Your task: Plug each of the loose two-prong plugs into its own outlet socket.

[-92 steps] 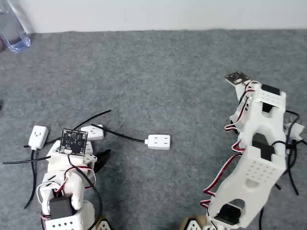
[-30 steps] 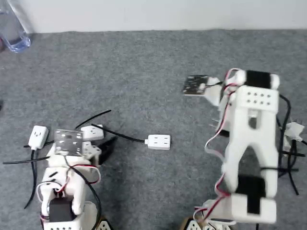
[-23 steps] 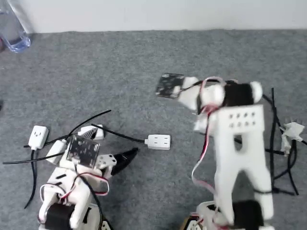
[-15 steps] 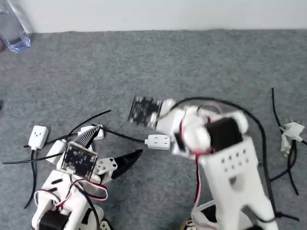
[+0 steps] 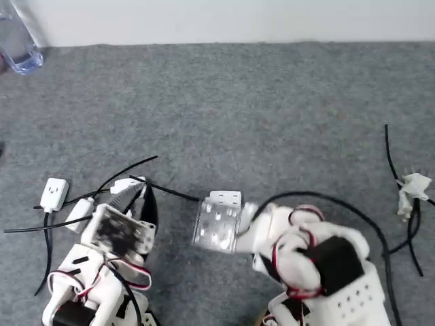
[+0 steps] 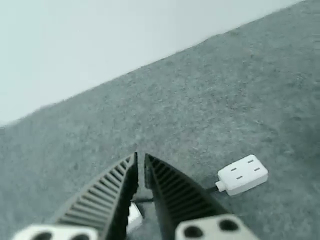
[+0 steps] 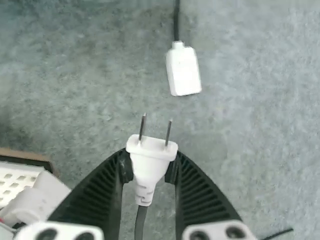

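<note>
right wrist view: the right gripper [image 7: 149, 159] has its fingers clamped on a two-prong plug [image 7: 150, 150], prongs aimed at the outlet socket [image 7: 183, 75] lying near on the bench [image 7: 260, 100], not touching. recommended: square the prongs to the slots before pushing, since the loose socket may slide. left gripper [image 6: 140, 167] fingers stand narrow, nothing seen between them. no writing is legible.

Grey felt-like mat [image 5: 272, 102] spreads edge to edge, fuzzy texture, evenly lit, only soft shadows. Plain white wall [image 5: 238, 20] runs along the far side and meets the mat in a straight line. Clear bottle [image 5: 17, 47] stands at the far corner, cut off.
</note>
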`<control>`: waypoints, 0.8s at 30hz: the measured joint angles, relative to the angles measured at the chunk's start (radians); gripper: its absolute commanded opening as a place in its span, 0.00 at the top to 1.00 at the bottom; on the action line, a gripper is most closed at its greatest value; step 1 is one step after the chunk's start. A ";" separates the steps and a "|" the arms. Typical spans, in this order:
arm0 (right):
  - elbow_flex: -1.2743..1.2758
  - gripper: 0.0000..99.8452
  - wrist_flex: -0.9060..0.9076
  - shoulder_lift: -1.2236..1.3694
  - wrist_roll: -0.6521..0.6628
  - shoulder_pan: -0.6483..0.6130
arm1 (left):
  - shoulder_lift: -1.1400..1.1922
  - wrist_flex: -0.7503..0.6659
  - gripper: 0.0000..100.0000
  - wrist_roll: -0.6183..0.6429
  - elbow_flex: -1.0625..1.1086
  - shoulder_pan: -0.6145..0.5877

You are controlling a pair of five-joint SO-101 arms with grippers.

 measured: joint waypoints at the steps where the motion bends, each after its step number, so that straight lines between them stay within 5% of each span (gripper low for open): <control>1: 0.014 0.99 0.000 -0.015 0.000 -0.025 | 0.000 0.000 0.99 -0.029 0.000 0.032; 8: 0.029 0.99 0.000 -0.135 -0.002 -0.069 | 0.000 0.003 0.99 -0.086 -0.097 0.163; 24: 0.210 0.99 -0.103 -0.284 -0.009 0.003 | 0.000 -0.034 0.98 0.058 -0.081 -0.307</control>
